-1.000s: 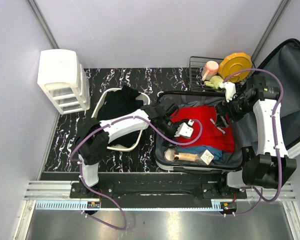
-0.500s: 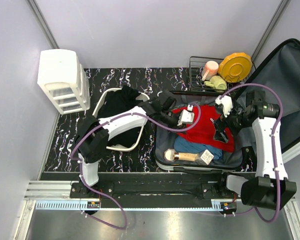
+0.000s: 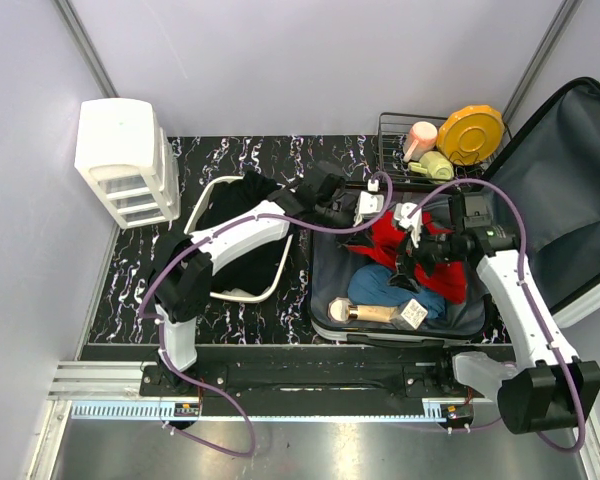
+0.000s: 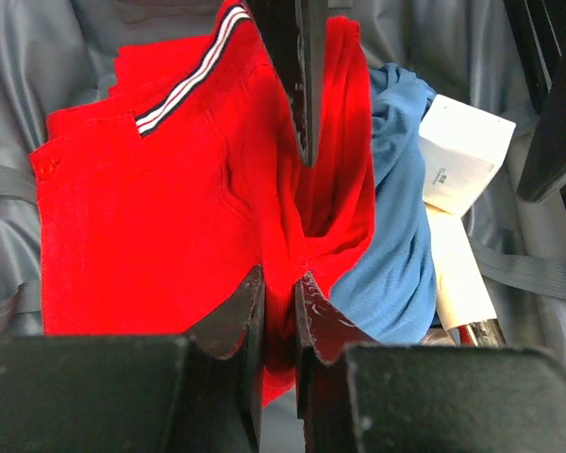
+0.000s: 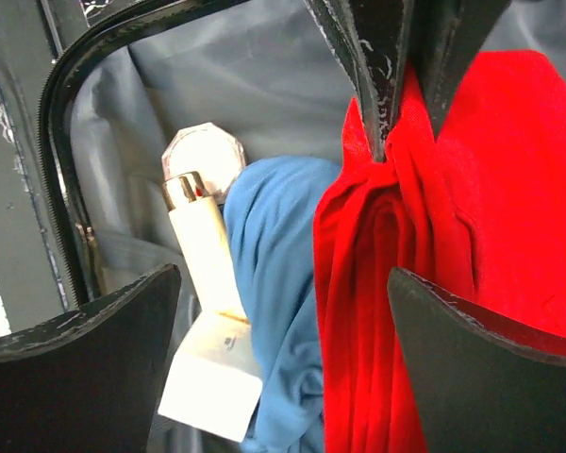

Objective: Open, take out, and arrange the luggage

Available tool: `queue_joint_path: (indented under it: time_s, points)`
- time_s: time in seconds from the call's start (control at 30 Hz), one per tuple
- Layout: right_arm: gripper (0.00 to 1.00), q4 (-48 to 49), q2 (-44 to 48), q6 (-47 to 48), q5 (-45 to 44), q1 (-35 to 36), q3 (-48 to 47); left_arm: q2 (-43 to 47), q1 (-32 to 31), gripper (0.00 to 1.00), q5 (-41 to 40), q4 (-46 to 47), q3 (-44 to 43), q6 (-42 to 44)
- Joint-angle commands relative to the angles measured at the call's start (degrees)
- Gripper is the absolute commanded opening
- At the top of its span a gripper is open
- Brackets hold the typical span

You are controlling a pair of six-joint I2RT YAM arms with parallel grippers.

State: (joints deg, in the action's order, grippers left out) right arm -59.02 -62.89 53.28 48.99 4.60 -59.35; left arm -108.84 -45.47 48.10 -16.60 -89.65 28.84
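The luggage (image 3: pixel 323 296) lies open on the table with its lid (image 3: pixel 570 190) leaning up at the right and its grey lining (image 4: pixel 9 113) showing. Inside lies a red garment (image 3: pixel 435 268) with a striped band. My left gripper (image 3: pixel 376 220) is shut on a fold of the red garment (image 4: pixel 170 208), which hangs bunched from the jaws (image 5: pixel 377 283). My right gripper (image 3: pixel 410 252) hovers open right beside that hanging fold, with nothing between its fingers (image 5: pixel 94 359). A blue garment (image 3: pixel 380 285) lies under the red one.
A cream tube (image 3: pixel 365 313) and a white box (image 3: pixel 413 313) lie at the suitcase's near edge. A white tub (image 3: pixel 205 208) holding black clothing stands left of the suitcase. A white drawer unit (image 3: pixel 123 160) stands far left. A wire rack (image 3: pixel 395 150) with dishes stands behind.
My left gripper closed on the red garment and pulled a fold up toward the suitcase's far edge. My right arm swung left, over the suitcase, to the lifted fold.
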Motion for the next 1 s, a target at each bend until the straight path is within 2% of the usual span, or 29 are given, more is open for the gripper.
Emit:
queue_joint_path:
  time_s: [0.0, 0.2, 0.33, 0.43, 0.5, 0.63, 0.83, 0.97]
  points:
    - [1.0, 12.5, -2.1, -2.8, -3.9, 3.9, 1.4, 0.3, 1.7, 0.0, 3.7, 6.1, -4.0, -1.4]
    - [1.0, 23.3, -5.6, -2.8, -14.8, 6.1, 4.9, 0.8, 1.9, 0.0, 4.8, 5.4, -3.6, -0.2]
    - [0.99, 25.2, -5.5, -1.8, -18.3, 6.1, 4.2, 0.6, 1.9, 0.0, 4.8, 4.8, -3.7, 0.3]
    - [0.98, 18.3, -1.3, 1.9, -16.6, 6.0, 1.5, 0.5, 2.1, 0.0, 4.5, 4.4, -4.0, 0.3]
    - [0.99, 11.5, 2.0, 3.8, -11.7, 6.0, -0.6, 0.1, 2.2, 0.0, 4.5, 4.2, -4.1, -0.2]
    - [1.0, 8.6, 7.2, 4.4, -7.1, 6.1, -2.0, -0.5, 2.5, 0.0, 4.8, 4.3, -4.8, -0.9]
    - [1.0, 15.3, 0.2, 0.1, -10.5, 8.5, -3.2, -0.7, 2.5, 0.0, 5.4, 4.4, -5.3, -1.1]
    - [1.0, 16.0, -4.9, 4.3, -10.6, 10.2, -2.9, -0.1, 2.5, 0.0, 5.2, 4.1, -5.1, -1.0]
